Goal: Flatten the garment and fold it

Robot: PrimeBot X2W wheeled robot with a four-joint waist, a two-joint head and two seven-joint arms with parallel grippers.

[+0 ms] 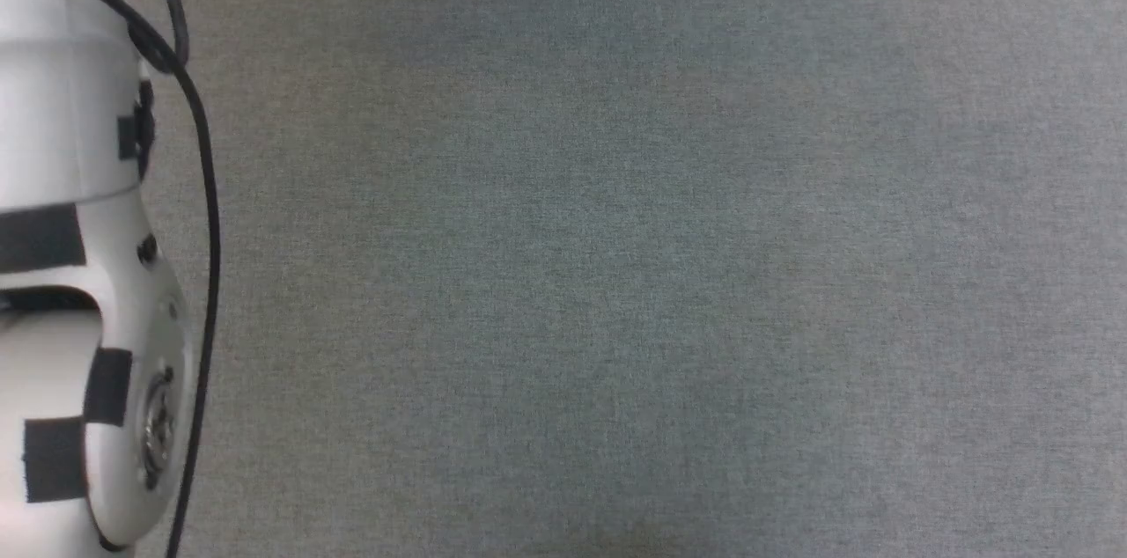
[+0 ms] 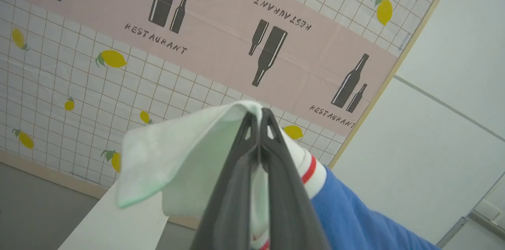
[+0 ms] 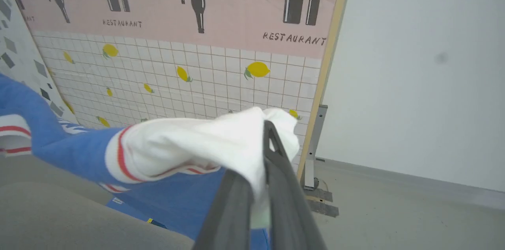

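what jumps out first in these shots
The left gripper and right gripper are each shut on a white end of the blue shirt. Behind it stands a backdrop of lemons, bottles and RESTAURANT lettering. The head view has a pale forearm at left over a grey surface.

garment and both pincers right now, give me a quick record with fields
garment: blue shirt, white sleeves, red-striped trim, not yet flat
left pincer: shut on white sleeve cloth
right pincer: shut on white sleeve cloth
backdrop: printed panel, lemons and bottles
head view: grey surface, pale arm at left
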